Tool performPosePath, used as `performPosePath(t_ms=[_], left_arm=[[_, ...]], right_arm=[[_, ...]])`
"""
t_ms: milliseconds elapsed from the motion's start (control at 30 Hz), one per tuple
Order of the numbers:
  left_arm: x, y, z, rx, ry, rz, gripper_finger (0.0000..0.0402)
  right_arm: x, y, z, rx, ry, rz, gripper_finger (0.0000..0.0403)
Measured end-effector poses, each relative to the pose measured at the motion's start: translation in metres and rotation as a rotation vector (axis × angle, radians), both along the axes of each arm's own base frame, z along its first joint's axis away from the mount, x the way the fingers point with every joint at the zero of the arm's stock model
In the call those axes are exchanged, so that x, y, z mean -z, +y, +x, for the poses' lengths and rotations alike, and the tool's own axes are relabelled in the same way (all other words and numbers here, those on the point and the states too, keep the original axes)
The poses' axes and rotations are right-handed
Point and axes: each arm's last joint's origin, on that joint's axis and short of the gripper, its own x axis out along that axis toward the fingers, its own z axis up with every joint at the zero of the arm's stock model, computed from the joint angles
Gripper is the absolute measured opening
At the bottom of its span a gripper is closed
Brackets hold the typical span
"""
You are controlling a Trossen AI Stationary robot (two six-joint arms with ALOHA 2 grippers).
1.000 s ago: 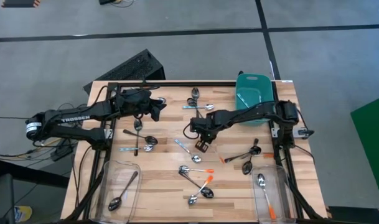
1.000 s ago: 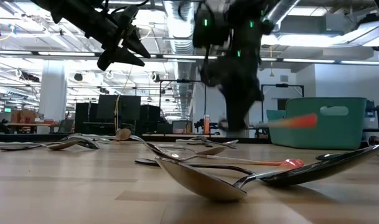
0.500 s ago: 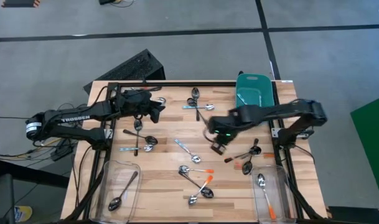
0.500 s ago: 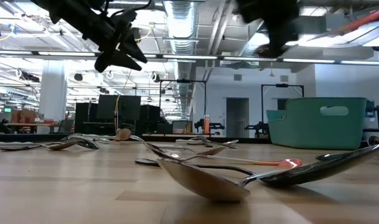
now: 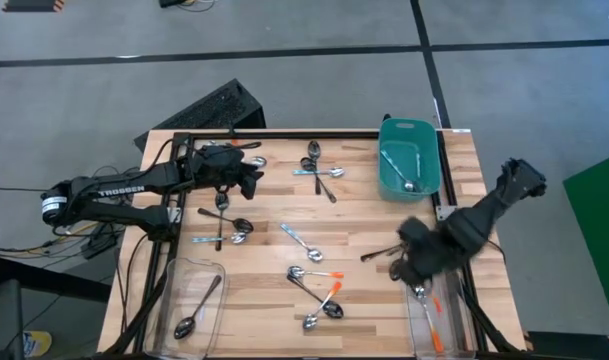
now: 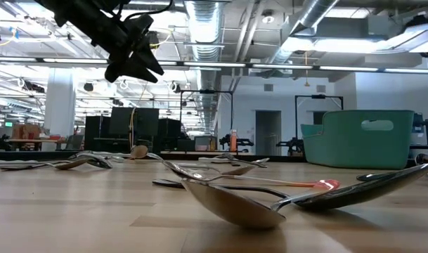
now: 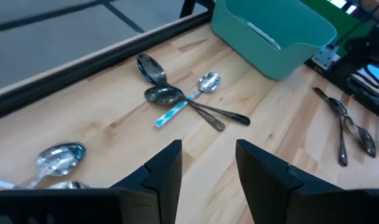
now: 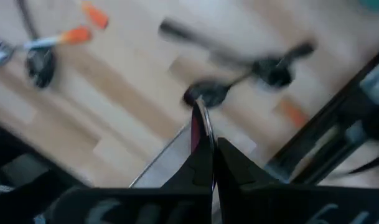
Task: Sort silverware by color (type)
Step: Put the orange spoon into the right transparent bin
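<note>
Spoons lie scattered on the wooden table: an orange-handled pair, a light blue one, dark ones and a far cluster. My right gripper, blurred, hangs near the right clear bin and is shut on a thin spoon with a reddish-orange handle. My left gripper is open and holds nothing. It hovers above the table's far left part, high in the low view. My right gripper pinches the spoon between its two shut fingers. A thin reddish and silvery length sticks out forward past the fingertips. The spoon is lifted clear of the table. Blur hides which part of it the fingers are on.
The teal tub at the far right holds light blue spoons. The right clear bin holds an orange-handled spoon. A left clear bin holds a dark spoon. Spoon bowls lie close before the low camera.
My right gripper has swung quickly from the table's middle toward its right and near edges, carrying the orange-handled spoon lifted clear, and now hangs by the right clear bin. It has left the low view.
</note>
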Motion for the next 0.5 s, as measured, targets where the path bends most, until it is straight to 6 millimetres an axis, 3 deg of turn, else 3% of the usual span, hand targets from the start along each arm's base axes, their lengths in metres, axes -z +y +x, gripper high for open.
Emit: performPosePath(t_ms=[200, 500], left_arm=[[-0.002, 0.002, 0.001, -0.034, -0.018, 0.033, 0.0138], [-0.003, 0.002, 0.001, -0.016, -0.012, 0.065, 0.0138]], right_arm=[[0.018, 0.051, -0.022, 0.088, 0.066, -0.007, 0.0015], [0.053, 0.097, -0.037, 0.199, 0.198, -0.088, 0.0053]])
